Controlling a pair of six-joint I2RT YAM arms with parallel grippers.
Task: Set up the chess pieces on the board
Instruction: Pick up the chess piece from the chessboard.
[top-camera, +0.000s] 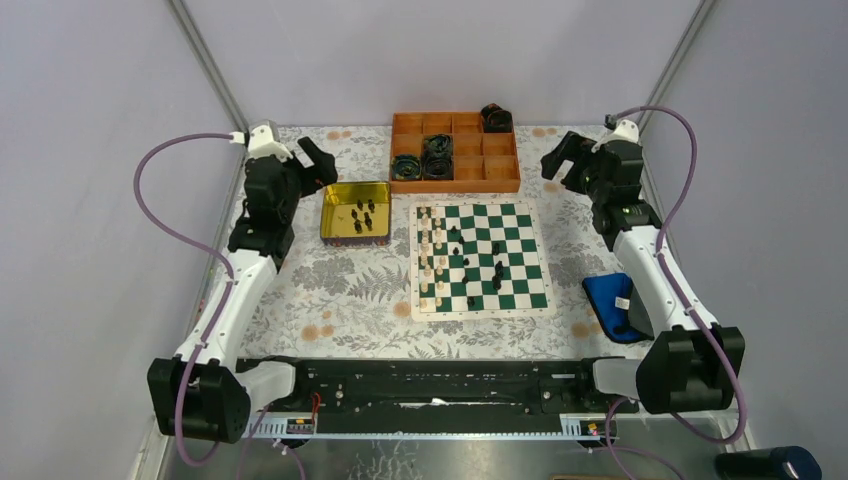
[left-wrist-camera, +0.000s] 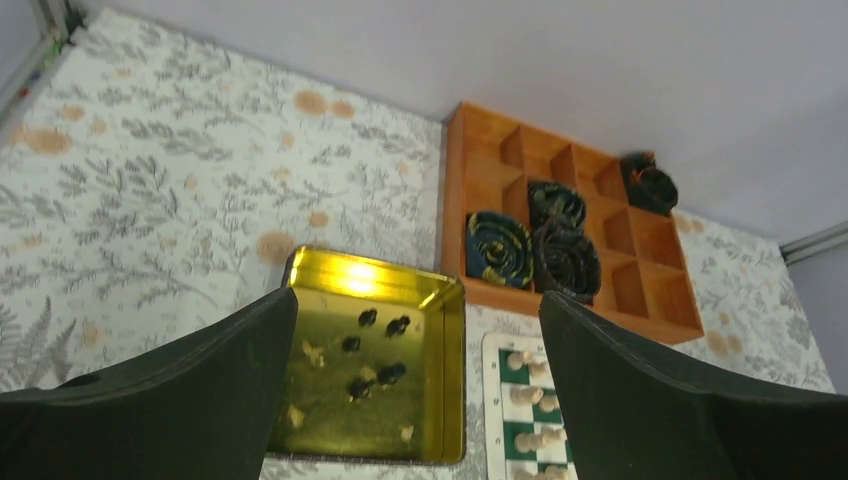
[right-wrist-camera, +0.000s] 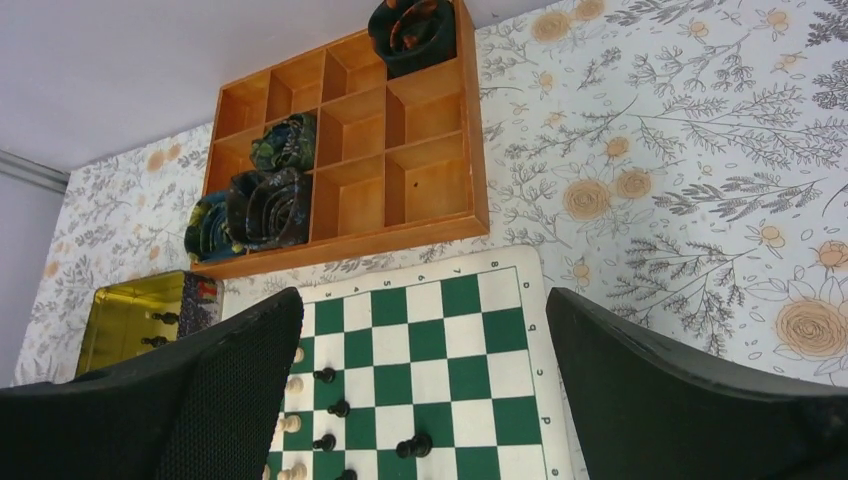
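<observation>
**Cream side lined up, black side mostly to do; both grippers empty**

I judge the job about half done. On the board (top-camera: 485, 313), which lies in the middle of the table, the cream-white pieces (top-camera: 432, 255) stand in two files along its left edge. That side looks close to finished, though I cannot check each square from the overhead view. The black pieces on the board (top-camera: 490, 265) are another matter. They stand loosely around the middle squares, and none are lined up along the right edge where I would expect their ranks. More black pieces (left-wrist-camera: 375, 350) sit in the yellow tin (left-wrist-camera: 455, 380), just left of the board. A few pale specks beside them may be cream men, but I cannot tell. What is left, as I see it, is emptying the tin and moving black into two files on the right.

The left gripper (left-wrist-camera: 415, 320) hangs above the tin with its fingers (left-wrist-camera: 200, 380) spread wide, touching nothing and carrying nothing. The right gripper (right-wrist-camera: 425, 310) hovers beyond the far right corner of the board, near the orange tray (right-wrist-camera: 440, 185) with its cable rolls (right-wrist-camera: 265, 205). Its fingers (right-wrist-camera: 680, 400) are likewise fully apart and empty.
</observation>
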